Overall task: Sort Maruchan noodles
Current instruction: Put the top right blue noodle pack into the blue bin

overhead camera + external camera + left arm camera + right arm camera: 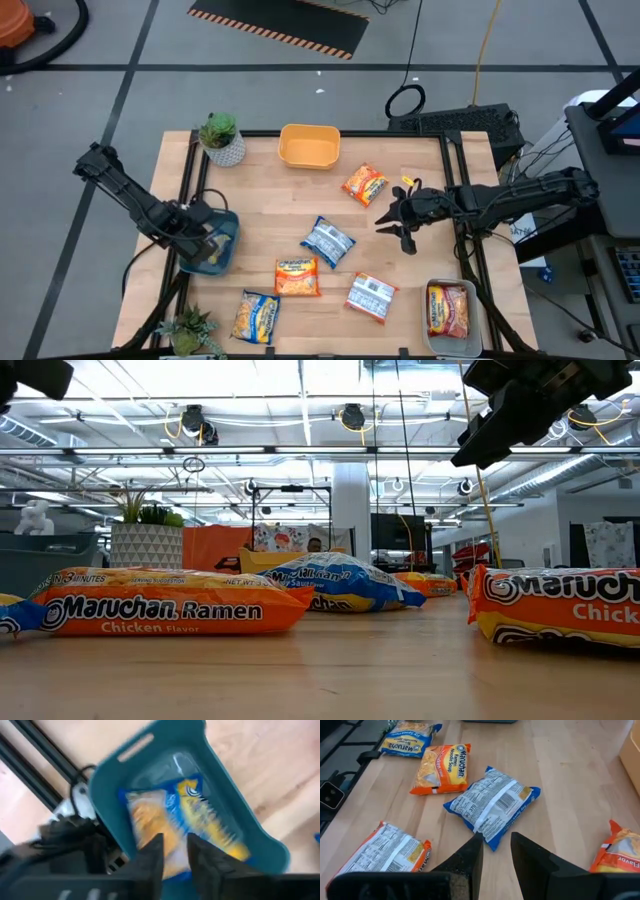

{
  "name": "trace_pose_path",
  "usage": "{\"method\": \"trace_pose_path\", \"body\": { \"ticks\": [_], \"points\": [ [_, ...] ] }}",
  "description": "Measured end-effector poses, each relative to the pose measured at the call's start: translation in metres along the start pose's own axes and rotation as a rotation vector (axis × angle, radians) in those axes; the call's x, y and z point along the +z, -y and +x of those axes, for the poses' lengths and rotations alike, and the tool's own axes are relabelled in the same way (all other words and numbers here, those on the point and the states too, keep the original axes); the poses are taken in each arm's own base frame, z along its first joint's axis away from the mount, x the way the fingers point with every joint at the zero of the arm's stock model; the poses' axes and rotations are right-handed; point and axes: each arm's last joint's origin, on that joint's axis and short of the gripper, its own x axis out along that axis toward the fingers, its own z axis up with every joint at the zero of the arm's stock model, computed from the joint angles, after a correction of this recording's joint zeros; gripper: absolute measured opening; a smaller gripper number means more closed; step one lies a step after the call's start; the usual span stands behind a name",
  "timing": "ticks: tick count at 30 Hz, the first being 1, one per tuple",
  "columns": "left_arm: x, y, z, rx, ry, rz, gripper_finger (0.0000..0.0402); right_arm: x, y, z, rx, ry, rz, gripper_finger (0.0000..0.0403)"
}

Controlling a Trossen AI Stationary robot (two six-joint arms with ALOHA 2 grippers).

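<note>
Five noodle packets (328, 242) are lying loose on the surface (270, 200); one is sitting in the blue bin (212, 247), one in the clear bin (450, 318). The left end effector (174, 851) is hovering narrowly parted, empty, over the blue bin; the right end effector (496, 852) is hanging narrow and empty.

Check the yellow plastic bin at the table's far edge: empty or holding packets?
Empty. The high view looks straight down into the yellow plastic bin and shows only its bare yellow floor; the nearest orange noodle packet lies outside it on the wood.
</note>
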Motion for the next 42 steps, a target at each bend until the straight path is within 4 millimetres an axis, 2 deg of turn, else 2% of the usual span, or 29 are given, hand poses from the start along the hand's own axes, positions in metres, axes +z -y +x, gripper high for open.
{"method": "trace_pose_path", "body": {
  "ticks": [5, 10, 15, 27, 29, 33, 42],
  "points": [
    [-0.003, 0.004, 0.0, -0.049, -0.113, -0.009, 0.0165, 0.0, 0.0, 0.0, 0.0, 0.0, 0.0, 0.0096],
    [-0.004, 0.007, -0.001, -0.081, -0.142, -0.052, 0.0182, 0.0, 0.0, 0.0, 0.0, 0.0, 0.006, 0.0096],
    [-0.006, 0.015, 0.0, -0.127, -0.136, -0.038, 0.0174, 0.0, 0.0, 0.0, 0.012, -0.002, 0.036, 0.0096],
    [-0.014, 0.036, 0.016, 0.047, -0.186, 0.012, 0.0126, 0.0, -0.001, 0.0, 0.048, -0.003, 0.042, 0.0096],
    [-0.015, 0.037, 0.019, 0.114, -0.202, -0.019, 0.0119, 0.0, -0.001, 0.0, 0.048, -0.002, 0.039, 0.0096],
    [-0.014, 0.038, 0.025, 0.239, -0.21, -0.195, 0.0107, 0.0, -0.001, 0.0, 0.047, -0.001, 0.04, 0.0096],
    [-0.015, 0.059, 0.037, 0.23, -0.29, -0.316, 0.0097, 0.0, -0.001, 0.0, 0.047, -0.001, 0.037, 0.0096]
  ]
}}
